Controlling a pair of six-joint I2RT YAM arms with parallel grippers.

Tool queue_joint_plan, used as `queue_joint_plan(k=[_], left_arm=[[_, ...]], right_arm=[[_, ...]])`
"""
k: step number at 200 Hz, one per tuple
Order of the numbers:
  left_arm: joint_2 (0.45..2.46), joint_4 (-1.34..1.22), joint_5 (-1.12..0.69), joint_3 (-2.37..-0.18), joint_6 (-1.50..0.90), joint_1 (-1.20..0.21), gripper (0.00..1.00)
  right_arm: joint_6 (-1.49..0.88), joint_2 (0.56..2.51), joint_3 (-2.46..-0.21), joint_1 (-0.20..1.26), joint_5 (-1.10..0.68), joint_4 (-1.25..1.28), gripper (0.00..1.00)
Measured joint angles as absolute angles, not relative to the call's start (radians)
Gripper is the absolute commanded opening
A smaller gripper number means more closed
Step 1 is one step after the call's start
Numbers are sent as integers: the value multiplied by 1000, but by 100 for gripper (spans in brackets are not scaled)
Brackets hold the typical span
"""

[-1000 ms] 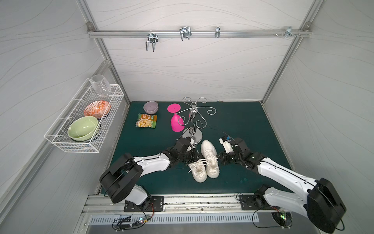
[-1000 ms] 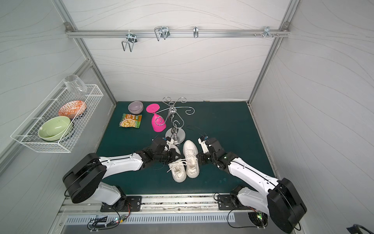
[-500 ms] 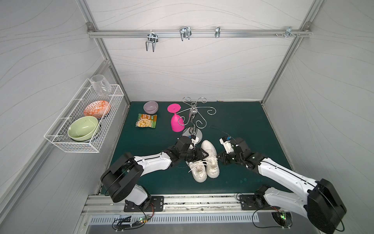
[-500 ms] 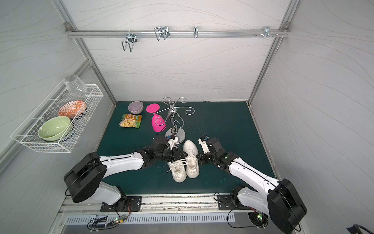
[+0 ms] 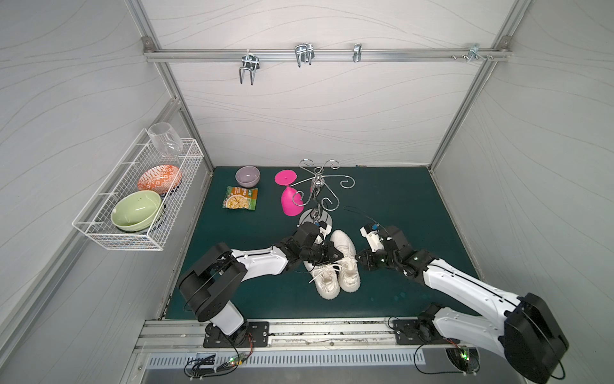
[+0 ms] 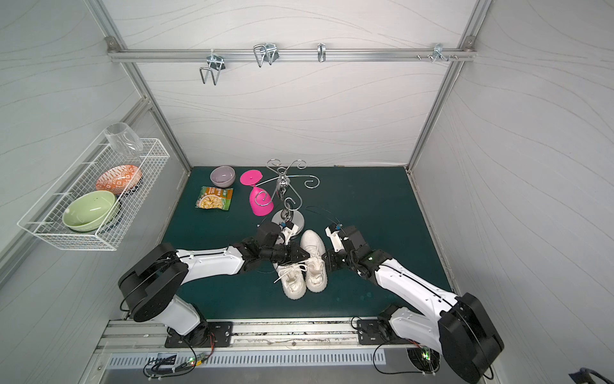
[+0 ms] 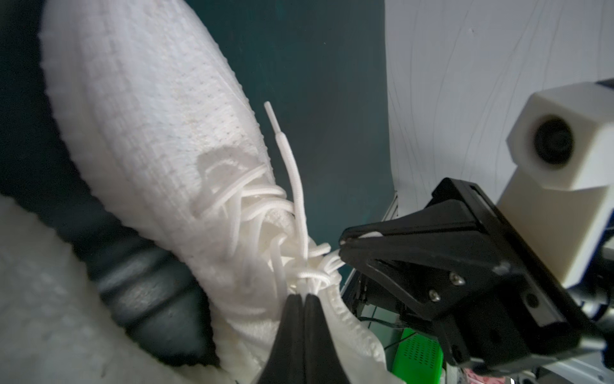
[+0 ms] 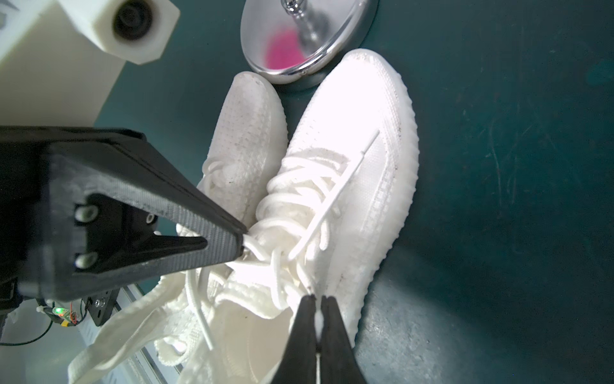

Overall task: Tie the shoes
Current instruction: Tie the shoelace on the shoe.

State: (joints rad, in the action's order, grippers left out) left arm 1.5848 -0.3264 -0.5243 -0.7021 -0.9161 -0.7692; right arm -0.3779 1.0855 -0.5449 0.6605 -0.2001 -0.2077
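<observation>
Pinching laces [image 7: 295, 186], left gripper [image 7: 304, 297] and right gripper [image 8: 318, 299], shoes [image 5: 347, 276] partly hidden.

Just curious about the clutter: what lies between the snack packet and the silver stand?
A pink goblet lying on its side, between the snack packet and the silver stand; both top views show it.
</observation>
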Motion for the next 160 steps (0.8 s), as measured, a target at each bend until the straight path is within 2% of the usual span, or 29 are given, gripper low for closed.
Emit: queue_joint_plan(k=[160], left_arm=[[1474, -216, -384, -622, -920, -742, 0]], right_arm=[[-398, 1066, -530, 603, -175, -240, 0]])
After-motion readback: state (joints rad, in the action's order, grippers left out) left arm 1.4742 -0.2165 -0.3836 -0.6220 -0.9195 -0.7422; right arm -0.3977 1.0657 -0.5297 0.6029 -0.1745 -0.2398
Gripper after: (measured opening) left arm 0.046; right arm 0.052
